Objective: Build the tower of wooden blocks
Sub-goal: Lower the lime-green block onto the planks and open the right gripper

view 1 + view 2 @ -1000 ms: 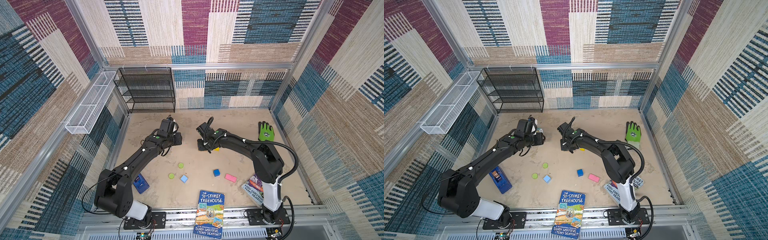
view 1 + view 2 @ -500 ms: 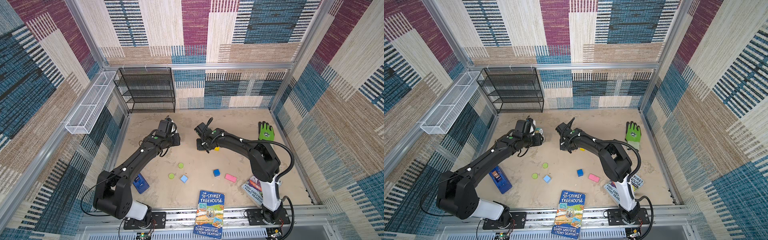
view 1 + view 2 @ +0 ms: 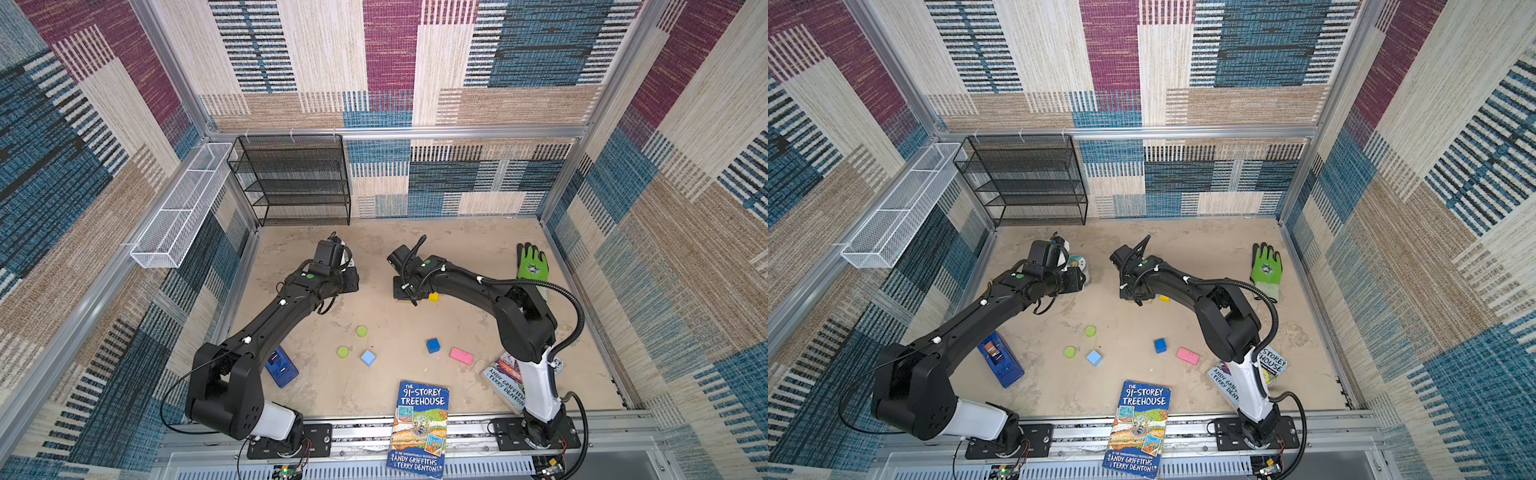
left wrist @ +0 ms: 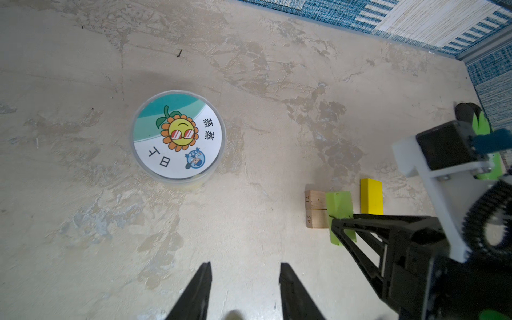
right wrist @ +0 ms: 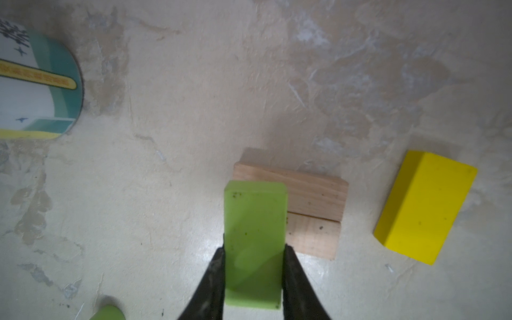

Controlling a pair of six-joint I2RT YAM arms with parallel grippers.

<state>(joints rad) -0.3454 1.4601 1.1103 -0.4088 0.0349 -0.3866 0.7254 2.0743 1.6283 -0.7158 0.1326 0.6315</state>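
Note:
My right gripper (image 5: pixel 255 249) is shut on a lime oblong (image 5: pixel 255 221), which hangs over one end of two tan bars (image 5: pixel 313 205) lying side by side on the floor. Whether the oblong touches them I cannot tell. A yellow oblong (image 5: pixel 424 207) lies just beside the bars. My left gripper (image 4: pixel 245 270) is open over bare floor, between the round tin (image 4: pixel 177 135) and the bars (image 4: pixel 315 209). Nearer the front lie two lime round pieces (image 3: pixel 361 331) (image 3: pixel 343 352), a light-blue cube (image 3: pixel 368 357), a dark-blue cube (image 3: pixel 432 345) and a pink oblong (image 3: pixel 461 355).
A dark-blue case (image 3: pixel 281 368) lies by the left arm. A book (image 3: pixel 419 428) overhangs the front edge and another book (image 3: pixel 505 382) sits by the right arm's base. A green glove (image 3: pixel 532 262) lies at the right; a black mesh rack (image 3: pixel 295 183) stands at the back.
Both grippers have edged a little to the left. The right one keeps its hold on the lime oblong, and the loose blocks have not moved.

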